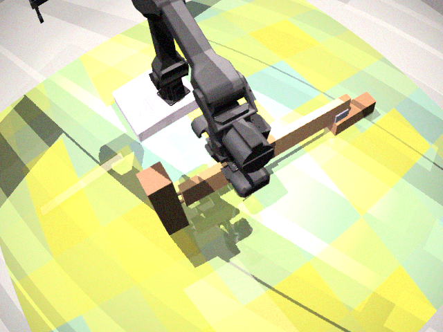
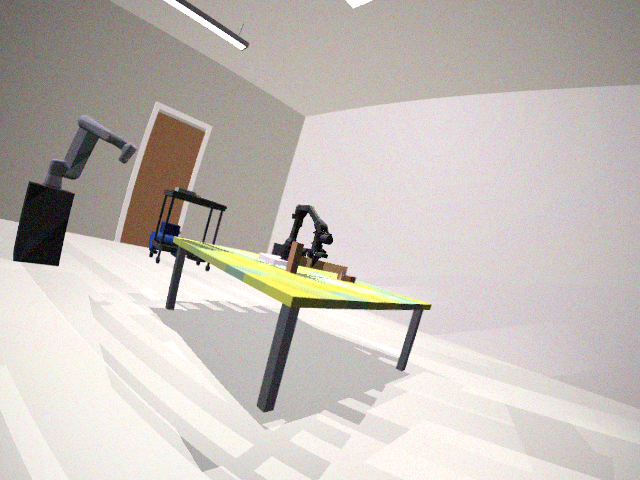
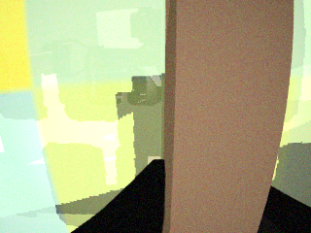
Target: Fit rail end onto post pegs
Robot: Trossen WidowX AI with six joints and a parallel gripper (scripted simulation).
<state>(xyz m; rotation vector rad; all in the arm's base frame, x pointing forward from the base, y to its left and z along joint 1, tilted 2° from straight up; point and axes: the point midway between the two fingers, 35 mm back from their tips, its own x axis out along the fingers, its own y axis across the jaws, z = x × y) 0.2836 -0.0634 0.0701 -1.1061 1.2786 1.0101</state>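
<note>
The dark grey parallel-jaw gripper (image 1: 228, 167) is clamped narrowly across the long brown wooden bed rail (image 1: 304, 124), gripping it toward its near end and holding that end up off the yellow-and-green patchwork table (image 1: 322, 232). The rail's far end sits at the small grey bracket (image 1: 341, 115) on the low brown wooden footboard block (image 1: 357, 107). Its near end stands just short of the short brown wooden post (image 1: 160, 193); a slim gap remains, and a pale wooden peg (image 1: 181, 200) shows bridging it. In the wrist view the rail (image 3: 227, 116) fills the frame as a broad vertical band. The arm's base stands on a white slab (image 1: 142, 107); faint marks on it are too blurred to read.
</note>
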